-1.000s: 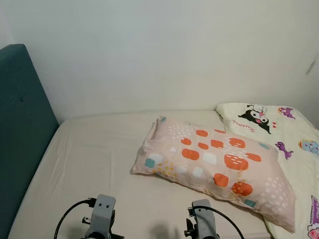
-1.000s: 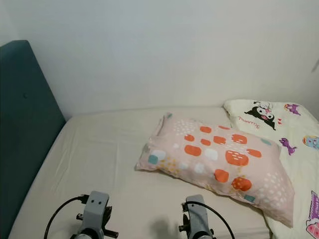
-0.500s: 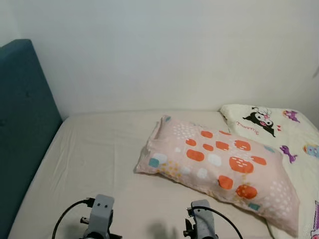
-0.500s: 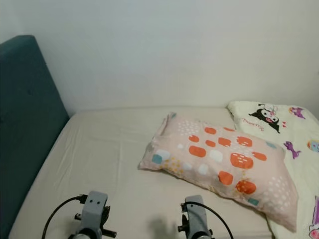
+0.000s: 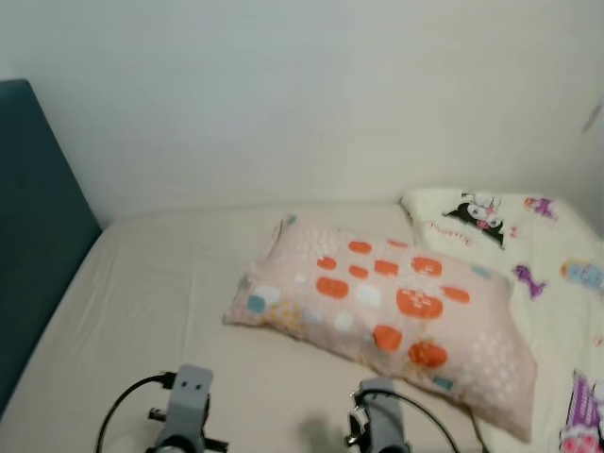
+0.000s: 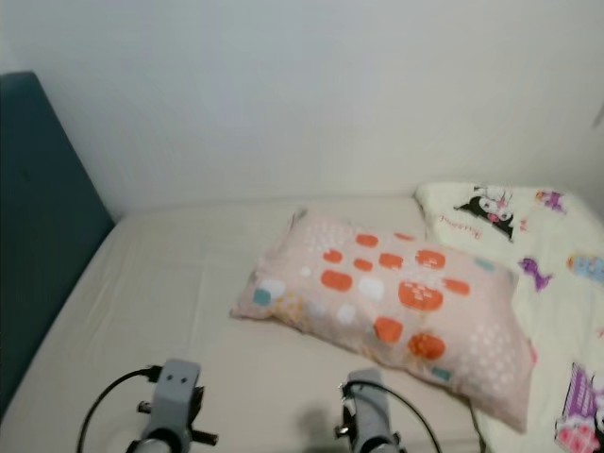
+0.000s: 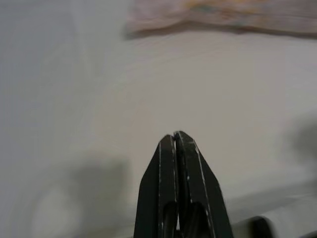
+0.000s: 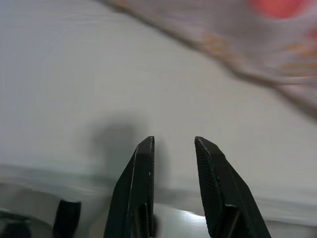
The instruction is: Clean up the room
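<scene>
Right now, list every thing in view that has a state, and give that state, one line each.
pillow: lying flat on the bed, askew, one end touching the cartoon blanket, not held.
cartoon blanket: spread over the right side of the bed, rumpled at its edge.
bed sheet: bare, lightly wrinkled.
left tool: shut, holding nothing, above the sheet.
right tool: open, holding nothing, near the pillow's edge.

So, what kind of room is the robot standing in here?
Most likely a bedroom. A bed with a cream sheet runs up to a plain wall, with a teal headboard at one end. On it lie a pink pillow with orange patches and a cartoon-print blanket.
</scene>
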Robot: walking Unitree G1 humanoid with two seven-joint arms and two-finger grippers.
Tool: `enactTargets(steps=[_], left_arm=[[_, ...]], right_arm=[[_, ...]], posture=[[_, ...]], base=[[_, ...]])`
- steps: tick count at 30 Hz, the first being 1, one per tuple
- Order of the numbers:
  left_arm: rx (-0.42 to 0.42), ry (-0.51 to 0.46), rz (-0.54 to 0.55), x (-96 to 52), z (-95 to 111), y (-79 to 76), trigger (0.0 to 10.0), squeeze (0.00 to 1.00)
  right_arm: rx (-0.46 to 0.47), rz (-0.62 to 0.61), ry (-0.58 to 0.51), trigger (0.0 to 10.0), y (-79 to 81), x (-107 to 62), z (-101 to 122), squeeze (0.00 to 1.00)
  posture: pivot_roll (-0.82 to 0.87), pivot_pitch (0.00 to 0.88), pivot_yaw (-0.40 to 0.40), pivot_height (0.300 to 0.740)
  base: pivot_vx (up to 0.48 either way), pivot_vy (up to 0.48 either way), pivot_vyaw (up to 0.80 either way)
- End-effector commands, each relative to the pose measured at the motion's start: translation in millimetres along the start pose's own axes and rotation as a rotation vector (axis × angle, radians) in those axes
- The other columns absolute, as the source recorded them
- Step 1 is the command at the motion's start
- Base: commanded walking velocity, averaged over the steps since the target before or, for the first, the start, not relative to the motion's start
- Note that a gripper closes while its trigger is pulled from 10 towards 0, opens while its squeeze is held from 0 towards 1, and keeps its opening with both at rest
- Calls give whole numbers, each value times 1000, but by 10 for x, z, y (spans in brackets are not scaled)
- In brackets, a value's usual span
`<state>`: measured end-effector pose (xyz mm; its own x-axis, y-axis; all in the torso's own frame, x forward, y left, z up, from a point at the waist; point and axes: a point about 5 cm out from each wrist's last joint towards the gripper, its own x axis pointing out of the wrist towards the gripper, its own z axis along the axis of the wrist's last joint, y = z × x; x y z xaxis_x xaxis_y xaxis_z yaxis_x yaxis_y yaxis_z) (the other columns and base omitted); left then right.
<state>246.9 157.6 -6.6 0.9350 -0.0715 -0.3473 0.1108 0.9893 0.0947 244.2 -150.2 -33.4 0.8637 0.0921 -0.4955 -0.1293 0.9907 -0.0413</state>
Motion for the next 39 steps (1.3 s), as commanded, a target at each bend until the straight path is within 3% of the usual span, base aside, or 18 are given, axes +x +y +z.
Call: enactTargets(steps=[1,6,28,31,39], left_arm=[[13,30,2,-9,-44,35,10000,0],[19,40,7,-7,-53,44,10000,0],[25,19,36,-27,-83,96,10000,0],[-4,-3,14,-43,-87,89,10000,0],[-17,-15,6,-17,-56,42,10000,0]], right_arm=[[11,3,20,10000,35,-12,-47,0],[11,2,20,10000,35,-11,-44,0],[5,-12,-33,10000,27,4,34,0],[-48,-84,-92,10000,-29,-1,101,0],[-56,-194,-183,10000,-179,-34,208,0]], posture=[[22,120,-42,740],[21,121,-40,740],[20,101,-35,740],[18,81,-37,740],[4,62,-32,740]], base=[[0,255,0],[0,426,0],[0,0,0],[0,0,0],[0,0,0]])
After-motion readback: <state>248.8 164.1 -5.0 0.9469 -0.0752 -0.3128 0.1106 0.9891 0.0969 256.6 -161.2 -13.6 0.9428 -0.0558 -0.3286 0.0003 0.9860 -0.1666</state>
